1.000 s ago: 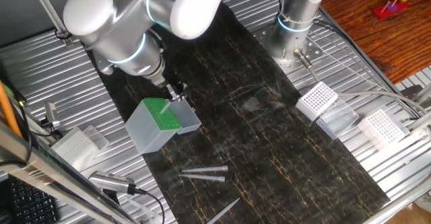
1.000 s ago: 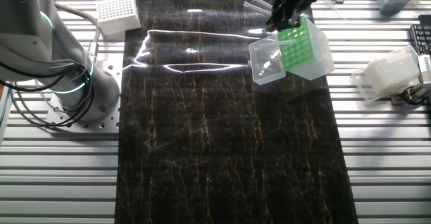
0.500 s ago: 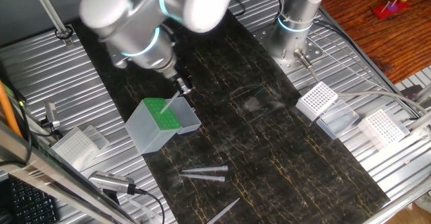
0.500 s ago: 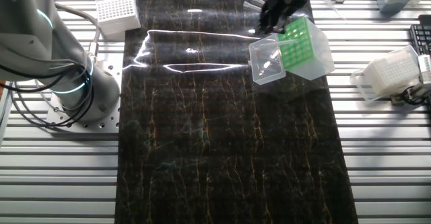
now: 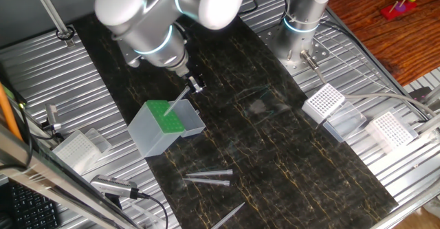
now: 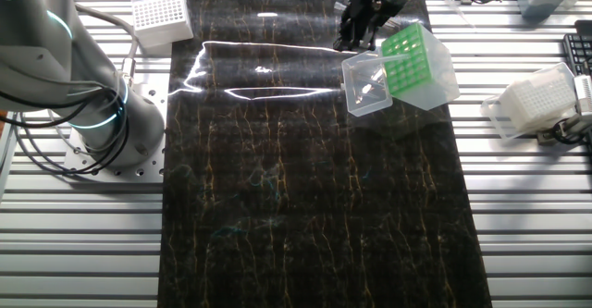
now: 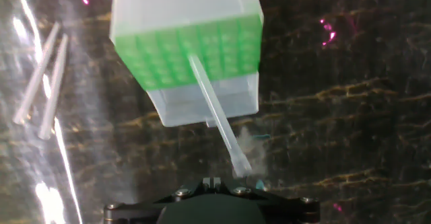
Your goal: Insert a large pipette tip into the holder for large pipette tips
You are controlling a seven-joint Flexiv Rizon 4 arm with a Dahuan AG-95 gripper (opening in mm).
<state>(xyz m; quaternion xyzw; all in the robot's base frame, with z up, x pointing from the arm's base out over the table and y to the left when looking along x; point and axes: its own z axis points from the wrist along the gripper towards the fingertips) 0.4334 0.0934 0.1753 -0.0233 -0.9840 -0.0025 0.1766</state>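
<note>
The holder for large pipette tips [image 5: 157, 134] is a pale grey-blue box with a green grid top [image 5: 167, 117] and an open clear lid. It lies tilted on the dark mat and also shows in the other fixed view [image 6: 418, 66] and the hand view [image 7: 185, 42]. A clear large pipette tip [image 5: 179, 102] stands slanted in one grid hole; it is also visible in the other fixed view [image 6: 393, 57] and the hand view [image 7: 215, 113]. My gripper [image 5: 197, 86] hovers just past the tip's wide end, off the holder [image 6: 356, 38], closed and holding nothing. Its fingers show at the bottom of the hand view.
Loose pipette tips [image 5: 206, 177] lie on the mat near the front, also in the hand view [image 7: 40, 83]. White grid racks stand at the right [image 5: 323, 102], far right [image 5: 392, 129] and left [image 5: 75, 146]. A second arm's base [image 5: 299, 23] stands at the back.
My gripper has drawn back away from the holder, toward the mat's middle. The pipette tip stays slanted in the green grid. The holder has not moved.
</note>
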